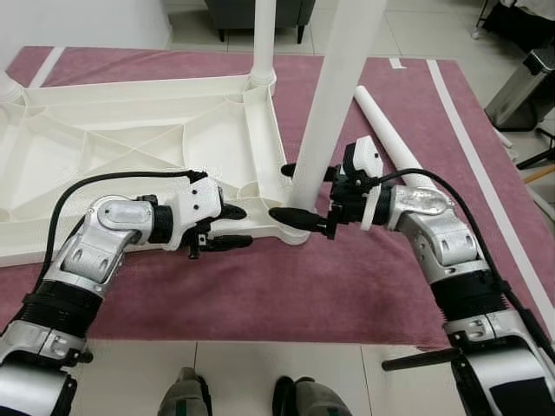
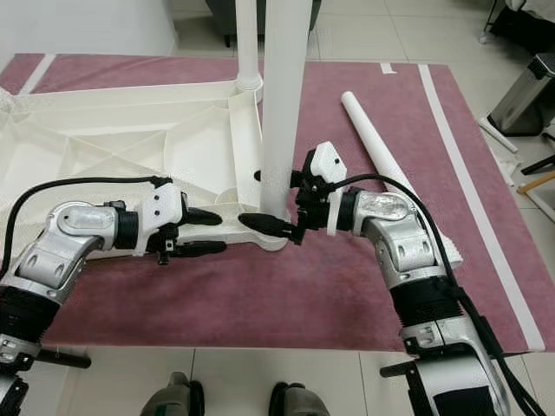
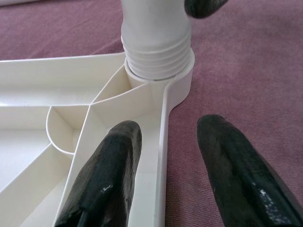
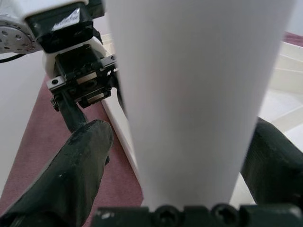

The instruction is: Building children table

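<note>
A white plastic tabletop (image 1: pixel 130 139) lies upside down on a maroon rug (image 1: pixel 347 286). A white leg (image 1: pixel 334 95) stands upright in its near right corner socket, and the leg's threaded end (image 3: pixel 156 52) still shows above the socket. My right gripper (image 1: pixel 290 192) is open around this leg just above the base, one finger on each side, with a small gap beside one finger (image 4: pixel 85 161). My left gripper (image 1: pixel 236 227) is open and straddles the tabletop's edge rim (image 3: pixel 161 156) next to that corner. A second leg (image 1: pixel 264 39) stands in the far corner. A loose leg (image 1: pixel 395 139) lies on the rug.
A grey bin (image 1: pixel 525 87) stands on the tiles at the far right, past the rug's edge. A dark armchair (image 1: pixel 234 13) sits beyond the rug at the back. My feet (image 1: pixel 186 394) are on the tile floor at the rug's near edge.
</note>
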Available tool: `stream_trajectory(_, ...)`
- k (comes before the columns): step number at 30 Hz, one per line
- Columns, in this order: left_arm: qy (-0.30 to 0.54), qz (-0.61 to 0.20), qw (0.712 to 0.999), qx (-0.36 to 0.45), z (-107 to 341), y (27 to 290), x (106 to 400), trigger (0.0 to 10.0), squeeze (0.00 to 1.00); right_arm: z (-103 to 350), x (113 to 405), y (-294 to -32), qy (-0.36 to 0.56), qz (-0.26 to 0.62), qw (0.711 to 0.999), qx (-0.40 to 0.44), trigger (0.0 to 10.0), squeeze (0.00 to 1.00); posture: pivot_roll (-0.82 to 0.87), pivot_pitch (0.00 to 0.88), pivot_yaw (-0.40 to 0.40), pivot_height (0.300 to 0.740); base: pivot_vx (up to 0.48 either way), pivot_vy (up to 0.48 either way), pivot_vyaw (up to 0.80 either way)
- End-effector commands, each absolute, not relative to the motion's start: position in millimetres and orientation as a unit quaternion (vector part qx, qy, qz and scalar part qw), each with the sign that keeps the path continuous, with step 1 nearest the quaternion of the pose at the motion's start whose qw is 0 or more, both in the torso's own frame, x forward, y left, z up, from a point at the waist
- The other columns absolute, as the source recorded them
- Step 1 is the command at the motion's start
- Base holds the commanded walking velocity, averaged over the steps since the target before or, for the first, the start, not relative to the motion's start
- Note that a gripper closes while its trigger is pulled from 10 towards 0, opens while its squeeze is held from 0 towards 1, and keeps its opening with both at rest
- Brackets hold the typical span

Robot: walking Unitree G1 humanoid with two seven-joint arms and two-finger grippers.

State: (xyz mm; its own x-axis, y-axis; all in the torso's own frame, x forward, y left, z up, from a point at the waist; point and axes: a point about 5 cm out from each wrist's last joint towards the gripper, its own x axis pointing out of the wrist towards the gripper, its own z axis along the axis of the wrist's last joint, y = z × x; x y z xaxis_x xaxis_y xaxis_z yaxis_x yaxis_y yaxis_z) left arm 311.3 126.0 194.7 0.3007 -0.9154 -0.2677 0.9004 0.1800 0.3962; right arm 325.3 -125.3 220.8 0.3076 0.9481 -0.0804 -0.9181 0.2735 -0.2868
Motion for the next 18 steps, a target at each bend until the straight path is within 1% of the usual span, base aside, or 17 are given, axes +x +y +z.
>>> stream_trajectory(1,-0.036,-0.578,0.784,0.224,202,125,311,10.0,0.0,221,326,-123,-0.053,0.594,0.788,-0.15,10.0,0.0,0.12,0.166,0.016,0.74,0.0,0.0,0.0)
stream_trajectory(3,-0.036,-0.578,0.784,0.224,202,125,311,10.0,0.0,221,326,-123,-0.053,0.594,0.788,-0.15,10.0,0.0,0.12,0.166,0.016,0.74,0.0,0.0,0.0)
stream_trajectory(4,-0.04,-0.583,0.784,0.211,204,123,310,10.0,0.0,221,326,-123,-0.053,0.594,0.788,-0.151,10.0,0.0,0.12,0.168,0.017,0.74,0.0,0.0,0.0)
stream_trajectory(7,-0.038,-0.579,0.792,0.189,204,117,313,10.0,0.0,224,329,-124,-0.057,0.591,0.79,-0.154,10.0,0.0,0.12,0.171,0.015,0.74,0.0,0.0,0.0)
stream_trajectory(13,-0.034,-0.568,0.799,0.192,202,114,318,10.0,0.0,225,330,-124,-0.06,0.589,0.791,-0.155,10.0,0.0,0.12,0.174,0.02,0.74,0.0,0.0,0.0)
stream_trajectory(16,-0.031,-0.545,0.815,0.194,201,109,327,10.0,0.0,224,330,-124,-0.06,0.588,0.792,-0.155,10.0,0.0,0.11,0.172,0.019,0.74,0.0,0.0,0.0)
stream_trajectory(18,-0.034,-0.543,0.818,0.186,202,106,328,10.0,0.0,223,330,-125,-0.06,0.588,0.791,-0.156,10.0,0.0,0.11,0.171,0.019,0.74,0.0,0.0,0.0)
